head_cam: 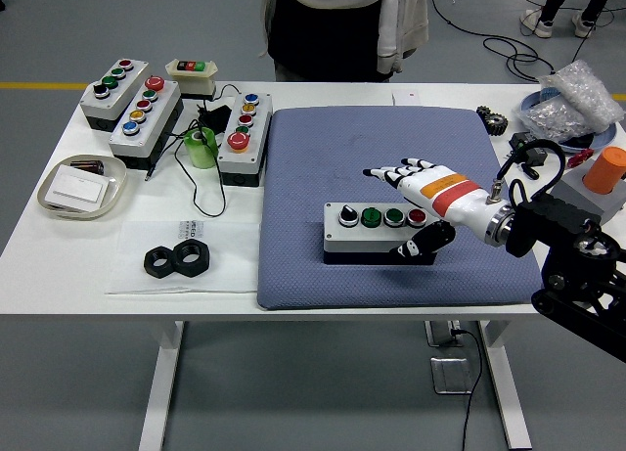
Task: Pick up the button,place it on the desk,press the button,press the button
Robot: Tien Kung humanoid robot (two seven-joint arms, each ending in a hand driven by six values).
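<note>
A grey button box (380, 231) with a black knob, two green buttons and a red button lies on the blue mat (377, 138), near its front edge. My right hand (409, 197) comes in from the right. Its fingers (391, 171) are spread and raised just above and behind the box's right end. Its thumb (421, 244) lies low against the box's front right corner. The hand holds nothing. My left arm is out of view.
Several other button boxes (147, 113) stand at the back left with a green tape roll (202, 148). A tray (82, 187) and two black nuts (176, 260) lie at the left. A grey base with an orange cap (599, 182) and a bag of parts (577, 99) are at the right. A person (337, 25) stands at the far side.
</note>
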